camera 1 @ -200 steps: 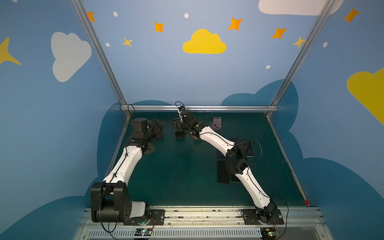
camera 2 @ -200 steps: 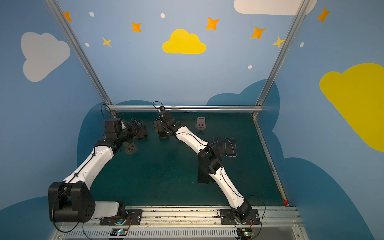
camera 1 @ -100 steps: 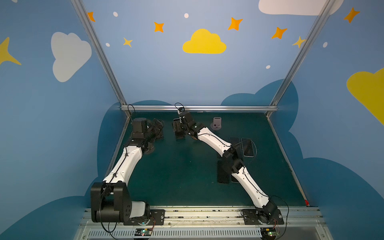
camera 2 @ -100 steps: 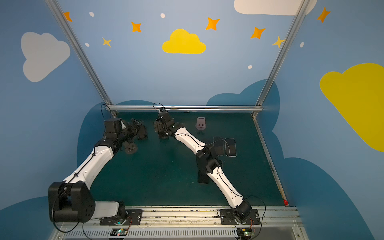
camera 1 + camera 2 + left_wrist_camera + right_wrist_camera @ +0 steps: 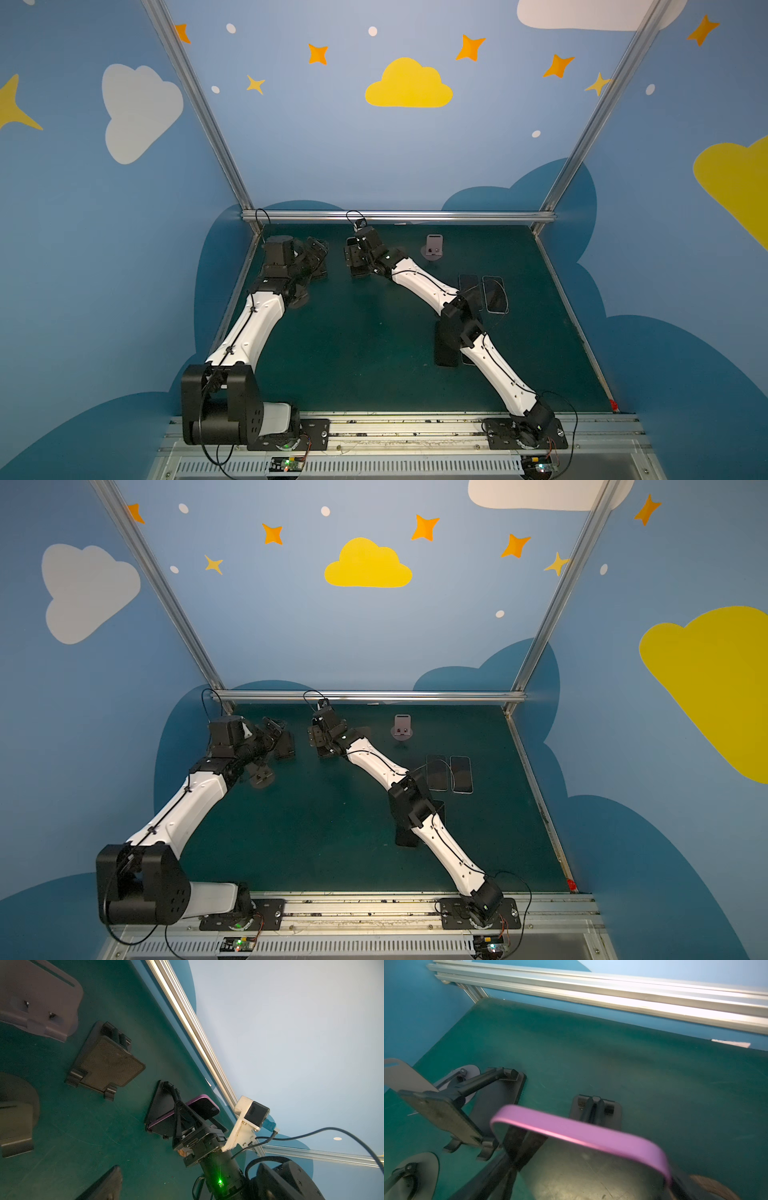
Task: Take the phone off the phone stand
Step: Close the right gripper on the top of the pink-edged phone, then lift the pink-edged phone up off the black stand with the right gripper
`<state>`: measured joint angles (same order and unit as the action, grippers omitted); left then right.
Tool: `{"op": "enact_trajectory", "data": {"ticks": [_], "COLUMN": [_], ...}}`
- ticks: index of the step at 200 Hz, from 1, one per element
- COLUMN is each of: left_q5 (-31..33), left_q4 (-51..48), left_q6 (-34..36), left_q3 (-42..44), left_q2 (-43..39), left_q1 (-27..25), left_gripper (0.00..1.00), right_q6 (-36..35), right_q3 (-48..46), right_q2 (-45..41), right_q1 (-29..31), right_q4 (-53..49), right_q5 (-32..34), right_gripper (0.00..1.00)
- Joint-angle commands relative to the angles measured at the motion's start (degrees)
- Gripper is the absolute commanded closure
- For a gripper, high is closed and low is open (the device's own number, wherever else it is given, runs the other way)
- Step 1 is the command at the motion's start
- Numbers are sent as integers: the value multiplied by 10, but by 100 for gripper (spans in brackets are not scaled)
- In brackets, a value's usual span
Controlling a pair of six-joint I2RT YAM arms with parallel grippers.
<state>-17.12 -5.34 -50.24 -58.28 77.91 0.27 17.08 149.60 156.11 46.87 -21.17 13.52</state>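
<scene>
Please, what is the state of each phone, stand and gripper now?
purple phone: leaning on its black stand, between the right jaws
right gripper: jaws astride the phone, grip unclear
left gripper: jaws open
second black stand: propped up, empty
grey stand: upright, empty
four phones: flat on the mat, screens dark

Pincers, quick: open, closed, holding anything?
Left pincer: open.
Right pincer: straddles the purple phone on its black phone stand; firm grip cannot be told.
</scene>
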Motion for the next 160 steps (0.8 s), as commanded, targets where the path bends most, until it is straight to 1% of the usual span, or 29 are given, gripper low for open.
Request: {"op": "enact_trajectory", "data": {"ticks": [1, 23, 66, 103, 136, 160], "left_q5": [-3, -3, -3, -7, -7, -6], "left_q4": [13, 13, 15, 17, 19, 19], "left_q6": [-3, -2, -2, -4, -5, -4], "left_q3": [0, 0, 0, 1, 2, 3], "left_q2": [-4, -4, -5, -6, -8, -9], "left_q1": [3, 3, 4, 4, 4, 5], "left_gripper": [0, 0, 0, 0, 0, 0], "right_q6": [-5, -4, -24, -51, -54, -55], "right_q3": [17, 17, 12, -26, -34, -60], "right_q2": [17, 17, 5, -26, -42, -60], "right_q1": [2, 2, 7, 18, 22, 23], "right_q4": [3, 2, 2, 39, 44, 60], "right_q5": [6, 7, 22, 19, 20, 21], "right_gripper": [12, 15, 25, 30, 36, 40]}}
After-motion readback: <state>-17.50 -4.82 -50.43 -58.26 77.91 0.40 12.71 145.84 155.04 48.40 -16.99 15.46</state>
